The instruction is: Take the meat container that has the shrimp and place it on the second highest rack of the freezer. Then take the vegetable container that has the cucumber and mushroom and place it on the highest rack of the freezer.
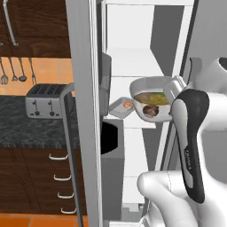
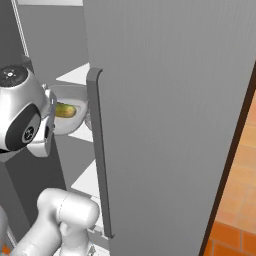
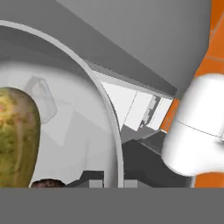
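Closest to the hand camera, the thick rounded rim of the wide, deep, light grey metal vegetable container [image 3: 114, 131] sweeps across the view, with the two dark tips of the gripper [image 3: 107, 183] pinched nearly together on that rim at the bottom edge, one tip inside the bowl and one outside, so the bowl is clamped by its wall. Inside it lies the long yellow-green cucumber [image 3: 15, 135], and a sliver of the small dark brown mushroom [image 3: 46, 183] peeks up just beside the cucumber's lower end. From the left base camera the bowl [image 1: 153, 103] hangs tilted in front of the open tall grey-silver freezer [image 1: 113, 177], at the level of a white shelf about midway up its white interior, with the cucumber [image 1: 151, 98] above the mushroom [image 1: 150, 110] and the white arm's hand [image 1: 177, 91] touching the bowl's right side. Just left of the bowl and slightly lower sits the small shallow rectangular grey metal meat container [image 1: 121, 107] with the little curled orange-red shrimp [image 1: 127, 105] in it, at the front edge of a freezer shelf. Off to the left, a silver toaster [image 1: 45, 101] stands on the dark speckled counter [image 1: 26, 128]. From the right base camera the bowl [image 2: 75, 116] and cucumber [image 2: 65, 109] show between the arm's round joint and the grey freezer door [image 2: 165, 125].
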